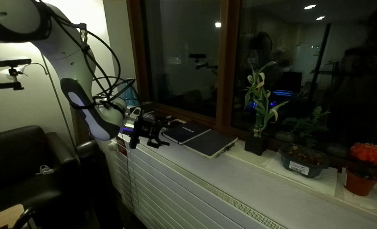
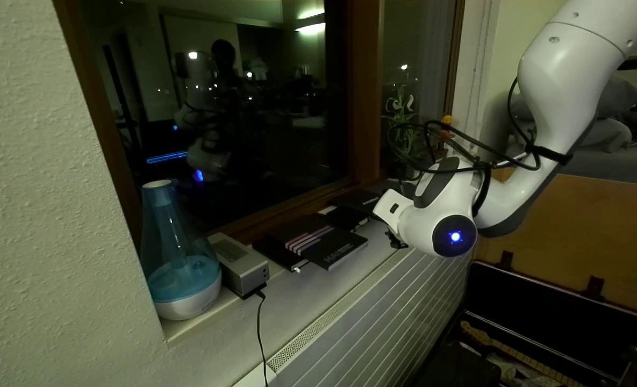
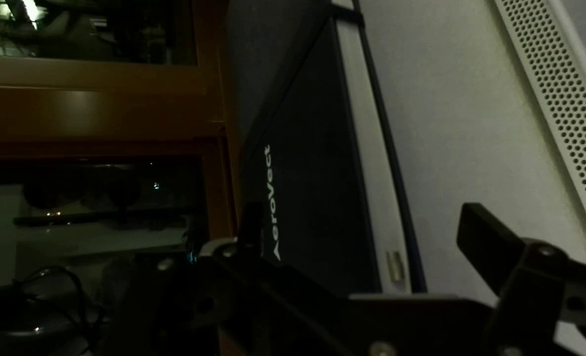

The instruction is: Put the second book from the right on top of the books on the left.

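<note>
In an exterior view, the camera looks slantwise down along the sill from near its cactus end. In an exterior view, it looks down from near the humidifier toward the plant. Both exterior views share the arm, window and AeroVect book; the wrist view, turned sideways, faces that book from close by.

Two dark books lie near the window post. Right of that post stand three potted plants, and left of it maybe three more books, hard to see.
</note>
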### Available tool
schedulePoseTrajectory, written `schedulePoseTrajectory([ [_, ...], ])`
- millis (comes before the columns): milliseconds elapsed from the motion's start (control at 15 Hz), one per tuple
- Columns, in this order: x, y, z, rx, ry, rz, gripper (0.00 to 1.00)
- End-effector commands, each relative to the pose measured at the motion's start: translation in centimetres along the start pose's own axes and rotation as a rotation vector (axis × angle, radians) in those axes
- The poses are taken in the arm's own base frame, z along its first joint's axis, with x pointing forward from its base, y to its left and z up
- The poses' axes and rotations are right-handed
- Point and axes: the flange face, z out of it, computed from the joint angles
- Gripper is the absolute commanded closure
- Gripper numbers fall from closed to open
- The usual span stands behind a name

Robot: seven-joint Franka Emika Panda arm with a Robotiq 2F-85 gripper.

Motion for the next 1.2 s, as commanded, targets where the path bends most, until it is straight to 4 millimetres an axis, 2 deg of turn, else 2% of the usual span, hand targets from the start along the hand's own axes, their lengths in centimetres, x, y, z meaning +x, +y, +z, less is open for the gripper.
schedulePoseTrajectory([
  [0, 0.0, 0.0, 0.0, 0.000, -0.001, 0.000, 0.00],
  [267, -0.1, 0.0, -0.2, -0.006, 0.005, -0.001, 0.00],
  [533, -1.2, -1.1, -2.2, -0.049, 0.076, -0.011, 0.00],
  [867, -4.0, -3.7, -5.1, -0.141, 0.166, -0.034, 0.00],
  [1133, -6.3, -4.2, -5.9, -0.258, 0.261, -0.057, 0.00],
])
